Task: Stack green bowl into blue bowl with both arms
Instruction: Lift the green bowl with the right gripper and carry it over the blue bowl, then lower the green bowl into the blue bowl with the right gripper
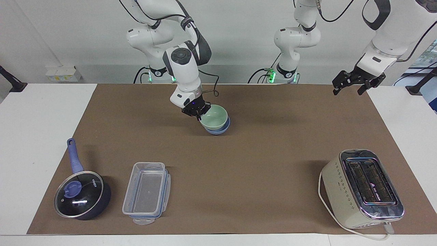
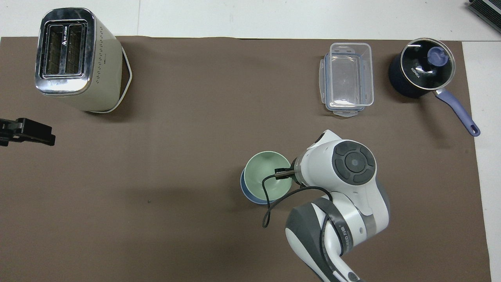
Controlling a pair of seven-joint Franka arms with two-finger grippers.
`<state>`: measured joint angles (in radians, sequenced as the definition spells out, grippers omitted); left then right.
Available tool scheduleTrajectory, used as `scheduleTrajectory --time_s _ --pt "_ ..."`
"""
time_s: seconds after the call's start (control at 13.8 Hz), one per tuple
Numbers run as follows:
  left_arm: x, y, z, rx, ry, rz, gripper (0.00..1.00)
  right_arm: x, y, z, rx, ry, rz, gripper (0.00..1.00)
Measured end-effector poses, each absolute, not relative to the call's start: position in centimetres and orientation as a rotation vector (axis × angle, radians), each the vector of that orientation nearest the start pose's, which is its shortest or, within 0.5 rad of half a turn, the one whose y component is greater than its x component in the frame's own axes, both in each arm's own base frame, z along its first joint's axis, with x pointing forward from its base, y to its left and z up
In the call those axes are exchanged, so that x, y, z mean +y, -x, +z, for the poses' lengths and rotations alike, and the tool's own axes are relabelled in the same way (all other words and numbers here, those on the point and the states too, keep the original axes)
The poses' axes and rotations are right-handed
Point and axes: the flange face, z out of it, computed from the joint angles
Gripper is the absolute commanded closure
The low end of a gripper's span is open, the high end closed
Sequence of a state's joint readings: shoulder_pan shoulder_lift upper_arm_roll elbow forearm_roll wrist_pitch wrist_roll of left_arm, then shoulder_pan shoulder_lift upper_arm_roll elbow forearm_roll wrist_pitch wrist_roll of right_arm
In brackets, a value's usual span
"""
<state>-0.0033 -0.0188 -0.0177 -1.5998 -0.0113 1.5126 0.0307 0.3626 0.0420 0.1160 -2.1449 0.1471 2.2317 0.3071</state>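
My right gripper (image 1: 198, 114) is shut on the rim of the pale green bowl (image 1: 215, 117), at the side toward the right arm's end of the table. That green bowl (image 2: 266, 174) hangs slightly tilted right over the blue bowl (image 1: 218, 131). It covers most of the blue bowl (image 2: 247, 194), which shows only as a sliver under it. Whether the two bowls touch I cannot tell. My left gripper (image 1: 348, 89) waits open and empty, raised over the left arm's end of the brown mat (image 2: 27, 132).
A cream toaster (image 1: 362, 188) stands far from the robots at the left arm's end. A clear plastic container (image 1: 146, 191) and a dark blue lidded saucepan (image 1: 82, 195) sit far from the robots at the right arm's end.
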Motion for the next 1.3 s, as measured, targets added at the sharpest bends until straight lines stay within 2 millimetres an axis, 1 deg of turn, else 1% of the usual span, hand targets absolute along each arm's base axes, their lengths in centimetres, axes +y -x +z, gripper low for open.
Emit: scheduleTrajectory --time_s 0.8,0.94,1.3 --pt "-1.3 -54.2 61.6 0.082 3.15 0.108 0.0 25.7 -48.1 36.5 -0.089 2.996 0.092 1.0" --pt "-1.3 -54.2 61.6 0.082 3.15 0.108 0.0 26.2 -47.8 36.2 -0.073 2.977 0.116 1.0" --pt "-1.3 -54.2 61.6 0.082 3.15 0.108 0.0 26.9 -47.7 35.4 -0.08 2.968 0.075 1.0"
